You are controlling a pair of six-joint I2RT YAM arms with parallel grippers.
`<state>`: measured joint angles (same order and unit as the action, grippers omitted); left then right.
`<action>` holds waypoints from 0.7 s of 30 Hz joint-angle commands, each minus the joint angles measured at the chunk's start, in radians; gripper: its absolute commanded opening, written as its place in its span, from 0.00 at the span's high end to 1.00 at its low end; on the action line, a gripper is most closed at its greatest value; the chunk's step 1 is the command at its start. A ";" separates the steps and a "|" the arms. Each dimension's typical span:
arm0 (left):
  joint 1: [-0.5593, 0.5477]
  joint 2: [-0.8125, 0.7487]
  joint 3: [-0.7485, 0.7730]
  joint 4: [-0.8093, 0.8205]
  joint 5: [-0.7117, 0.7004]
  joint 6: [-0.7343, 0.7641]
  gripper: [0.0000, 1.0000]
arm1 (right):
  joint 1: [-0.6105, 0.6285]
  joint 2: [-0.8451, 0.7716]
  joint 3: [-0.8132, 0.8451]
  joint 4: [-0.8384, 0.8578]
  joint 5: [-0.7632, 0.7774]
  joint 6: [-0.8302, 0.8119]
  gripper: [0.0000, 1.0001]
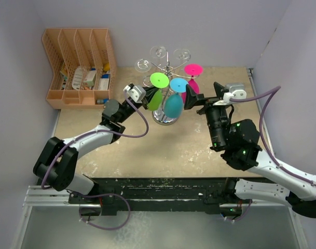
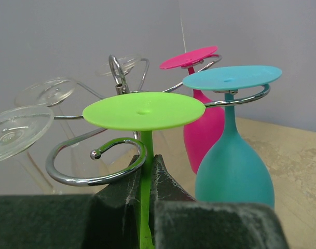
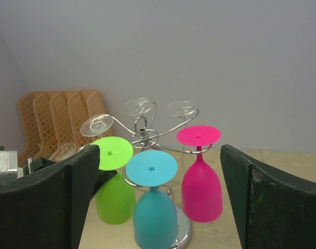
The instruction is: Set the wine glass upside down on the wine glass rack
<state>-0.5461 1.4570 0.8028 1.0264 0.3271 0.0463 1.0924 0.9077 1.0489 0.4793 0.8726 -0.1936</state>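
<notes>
A lime green wine glass point(image 1: 158, 82) hangs upside down, foot up, at the left side of the chrome wine glass rack point(image 1: 167, 67). My left gripper point(image 2: 146, 167) is shut on its green stem point(image 2: 146, 150), just under the round foot point(image 2: 143, 110). The stem sits against the outside of a curled rack arm point(image 2: 85, 179), and the foot is above the wire. In the right wrist view the green glass point(image 3: 115, 199) shows left of the rack point(image 3: 142, 132). My right gripper point(image 1: 203, 94) stands open and holds nothing, right of the rack, with wide dark fingers point(image 3: 54, 202).
A teal glass point(image 1: 173, 104) and a pink glass point(image 1: 193, 78) hang upside down on the rack. Three clear glasses point(image 1: 158, 51) hang at its back. An orange slotted file organiser point(image 1: 80, 62) stands at the back left. Grey walls close in the table.
</notes>
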 commanded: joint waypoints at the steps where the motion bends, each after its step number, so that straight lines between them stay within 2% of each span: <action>1: -0.005 -0.001 0.057 0.075 -0.032 0.023 1.00 | 0.001 -0.013 0.037 0.025 -0.007 0.010 0.00; 21: 0.009 -0.075 -0.018 0.129 -0.159 0.121 1.00 | 0.001 -0.020 0.031 0.033 -0.015 -0.013 0.00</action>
<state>-0.5434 1.4429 0.7918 1.0382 0.2050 0.1345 1.0924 0.8963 1.0489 0.4686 0.8715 -0.1944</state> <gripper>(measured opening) 0.055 0.995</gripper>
